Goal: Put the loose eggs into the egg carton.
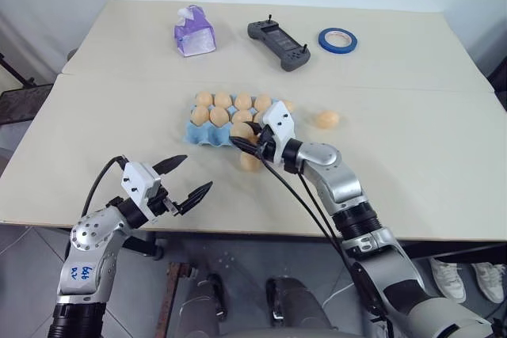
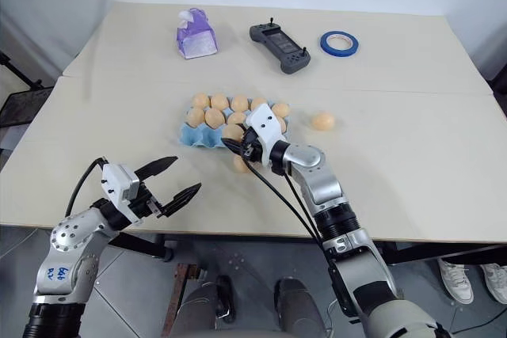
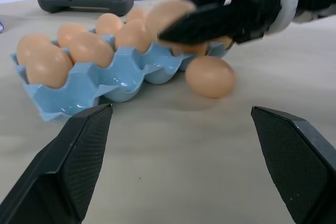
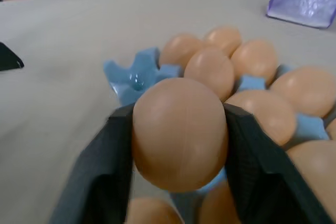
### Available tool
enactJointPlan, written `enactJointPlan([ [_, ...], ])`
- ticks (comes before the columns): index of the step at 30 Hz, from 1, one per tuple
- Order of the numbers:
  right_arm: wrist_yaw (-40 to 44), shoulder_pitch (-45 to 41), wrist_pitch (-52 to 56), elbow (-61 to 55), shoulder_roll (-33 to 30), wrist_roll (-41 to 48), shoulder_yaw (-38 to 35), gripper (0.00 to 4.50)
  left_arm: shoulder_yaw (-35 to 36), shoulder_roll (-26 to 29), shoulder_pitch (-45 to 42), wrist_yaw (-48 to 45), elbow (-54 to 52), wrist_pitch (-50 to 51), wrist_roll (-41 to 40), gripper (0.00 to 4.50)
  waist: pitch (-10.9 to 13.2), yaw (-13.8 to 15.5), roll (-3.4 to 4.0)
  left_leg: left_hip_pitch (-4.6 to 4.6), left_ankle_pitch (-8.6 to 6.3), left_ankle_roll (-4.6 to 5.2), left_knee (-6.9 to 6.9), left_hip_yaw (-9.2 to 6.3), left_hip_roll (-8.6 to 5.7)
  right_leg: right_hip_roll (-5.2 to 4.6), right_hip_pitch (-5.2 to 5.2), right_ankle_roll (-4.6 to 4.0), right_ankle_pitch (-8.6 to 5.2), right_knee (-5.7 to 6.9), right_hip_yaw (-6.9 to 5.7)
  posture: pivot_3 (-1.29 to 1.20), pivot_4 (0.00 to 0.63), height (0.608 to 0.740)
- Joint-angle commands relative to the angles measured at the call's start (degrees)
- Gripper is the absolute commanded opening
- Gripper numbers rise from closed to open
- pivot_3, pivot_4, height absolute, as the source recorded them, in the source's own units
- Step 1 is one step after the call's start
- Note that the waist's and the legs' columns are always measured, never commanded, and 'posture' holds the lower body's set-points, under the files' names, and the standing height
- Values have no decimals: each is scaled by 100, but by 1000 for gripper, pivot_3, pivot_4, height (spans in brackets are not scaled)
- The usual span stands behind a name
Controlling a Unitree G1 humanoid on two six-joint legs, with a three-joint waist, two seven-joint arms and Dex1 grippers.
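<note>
Head view: right gripper [image 1: 252,134] has an egg [image 1: 242,130] pinched over the near edge of the blue egg carton [image 1: 200,134]; two loose eggs [image 1: 326,119] remain. Right wrist view: fingers [image 4: 113,153] hug it. Left gripper [image 1: 184,178] gapes empty. Next: find a free cup, lower gently.

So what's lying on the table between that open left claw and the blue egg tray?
Just bare tabletop from the left gripper to the egg carton, as the left eye view shows.
</note>
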Motion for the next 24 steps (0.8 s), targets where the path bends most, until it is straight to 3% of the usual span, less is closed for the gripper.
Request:
enactJointPlan([
  [1, 27, -85, 17, -344, 76, 44, -18, 3715, 71, 6, 67, 42, -291, -87, -40, 4500, 0, -3, 0, 0, 1, 0, 0, 0, 0, 0, -1, 1, 1, 1, 1, 0, 150, 740],
  [3, 21, -87, 66, -440, 55, 71, -58, 4412, 48, 6, 53, 45, -298, -80, -43, 4500, 0, -3, 0, 0, 1, -1, 1, 0, 0, 0, -1, 2, 2, 2, 1, 0, 150, 740],
  [4, 27, -64, 79, -511, 13, 78, -83, 4464, 31, 7, 43, 37, -304, -76, -45, 4500, 0, -2, 0, 0, 1, -1, 0, 0, 0, -1, -1, 2, 2, 3, 1, 0, 150, 740],
  [8, 67, 234, 89, -973, -401, 103, -303, 4464, -42, 27, -32, -26, -317, -35, -57, 4500, -1, 24, -1, -3, 1, -1, -7, 1, 0, -2, -4, 1, 1, -2, 1, 0, 150, 740],
  [16, 76, 2001, -300, -2121, -1420, 653, -1618, 4464, -322, 19, -448, -288, -105, 60, -88, 4500, -3, 68, -5, -5, -4, 6, -5, 0, -6, -7, 6, 3, 2, -20, 0, 0, 150, 740],
  [24, -230, 3496, -1422, -1734, -1628, 612, -2615, 4464, -795, -70, -1038, -700, 475, -197, 97, 4500, -3, -11, -5, 35, -2, 5, 7, -9, 0, 10, 49, 6, 3, -19, 0, 0, 150, 740],
])
